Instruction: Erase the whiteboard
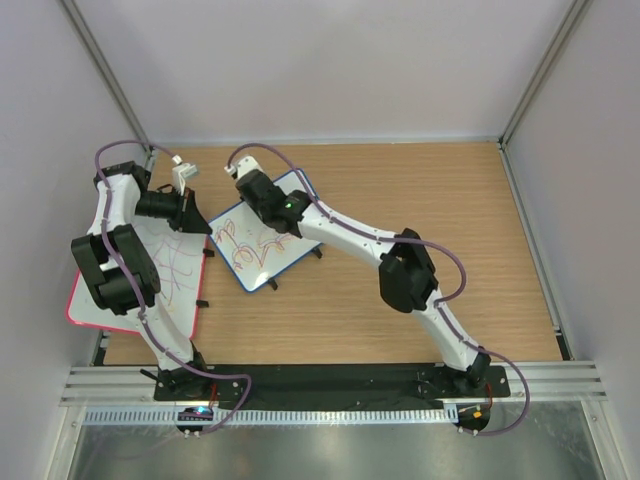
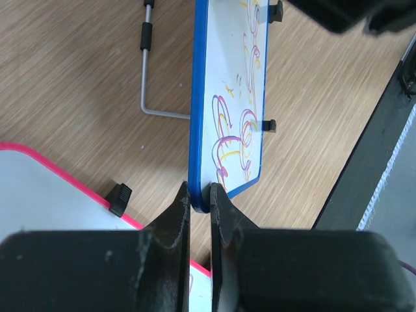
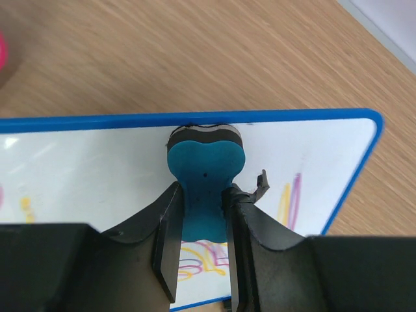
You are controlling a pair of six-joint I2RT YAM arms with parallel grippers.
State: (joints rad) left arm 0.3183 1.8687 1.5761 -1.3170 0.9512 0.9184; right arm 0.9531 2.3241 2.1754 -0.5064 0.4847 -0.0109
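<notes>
Top view: the whiteboard (image 1: 257, 262), blue-framed, lies at an angle on the table (image 1: 420, 190), left of centre, between the two arms. Red scribbles cover its near half. A larger pink-framed board (image 1: 150, 285) lies to its left, partly under the left arm. The small white object (image 1: 182, 176) near the back left edge is the camera mount on the left hand.

From above, neither hand's fingers can be read. The right wrist body covers the board's far part, and the left hand (image 1: 197, 216) is only a dark shape at the board's left corner.

Left wrist view settles it: the left hand (image 2: 200, 195) is pinched onto the rounded corner of the blue frame, fingers (image 2: 175, 221) on either side of it. This view also gives a bent wire leg (image 2: 144, 78) on the wood beside the board, two small black feet (image 2: 272, 125) along its right-hand edge, and purple-and-yellow loops on the surface.

Right wrist view: the right hand (image 3: 203, 192) is clamped on a teal eraser (image 3: 205, 162). The eraser's dark pad end sits against the board just inside the far frame. Scribbles show below and to the right, partly cut off by the fingers.
</notes>
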